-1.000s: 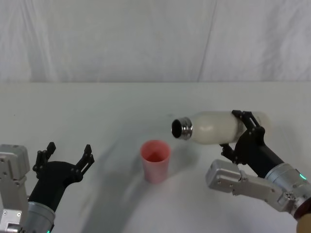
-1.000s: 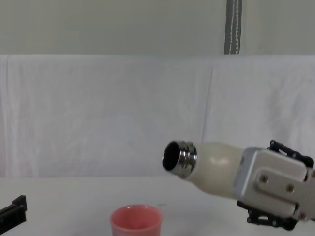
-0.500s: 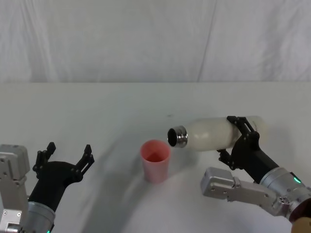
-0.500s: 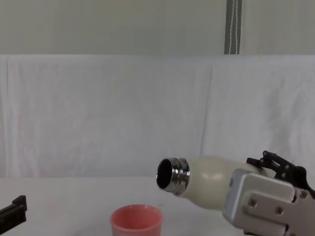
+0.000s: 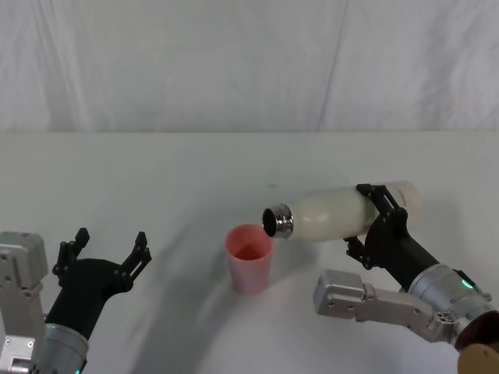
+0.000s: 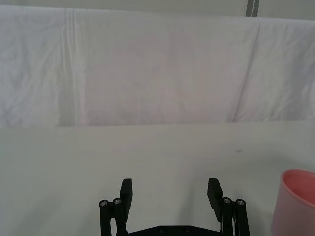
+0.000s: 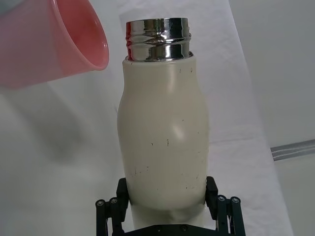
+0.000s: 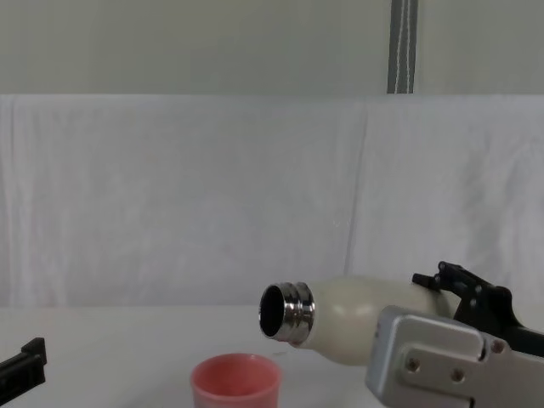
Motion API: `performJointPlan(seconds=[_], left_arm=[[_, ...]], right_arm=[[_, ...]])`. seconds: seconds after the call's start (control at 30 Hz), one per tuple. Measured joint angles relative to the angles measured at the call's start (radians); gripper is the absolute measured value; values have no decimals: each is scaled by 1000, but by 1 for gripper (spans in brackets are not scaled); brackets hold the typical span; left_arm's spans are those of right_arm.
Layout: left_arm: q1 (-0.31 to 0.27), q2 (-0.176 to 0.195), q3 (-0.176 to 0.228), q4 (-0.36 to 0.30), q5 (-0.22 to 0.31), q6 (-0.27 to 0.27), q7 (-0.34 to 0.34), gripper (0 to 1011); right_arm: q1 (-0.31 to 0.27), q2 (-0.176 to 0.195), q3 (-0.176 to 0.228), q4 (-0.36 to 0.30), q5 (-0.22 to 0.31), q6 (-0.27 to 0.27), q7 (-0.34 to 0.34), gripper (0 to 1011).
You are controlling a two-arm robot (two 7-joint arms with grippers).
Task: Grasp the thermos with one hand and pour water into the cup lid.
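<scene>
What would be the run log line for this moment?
right gripper: holds thermos tilted, mouth by cup lid rim | left gripper: open, idle

I read no words, brand or number anywhere. The thermos (image 7: 164, 142) I hold is blank.

A staged robot test bench, lab-type, is indicated. The table (image 5: 156, 171) has a smooth white top, and a white cloth backdrop (image 8: 187, 195) is hung behind it. A plain wall (image 8: 195, 47) is seen above.

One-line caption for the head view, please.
Right end effector tips the uncapped thermos toward the pink cup lid; left end effector idles open.
</scene>
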Motion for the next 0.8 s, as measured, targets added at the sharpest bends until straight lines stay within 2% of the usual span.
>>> performJointPlan(seconds=[0.8], left_arm=[[0,0,0,0,0,0,0,1001]], right_arm=[[55,-7,-24,33,-55,19,-28,951]])
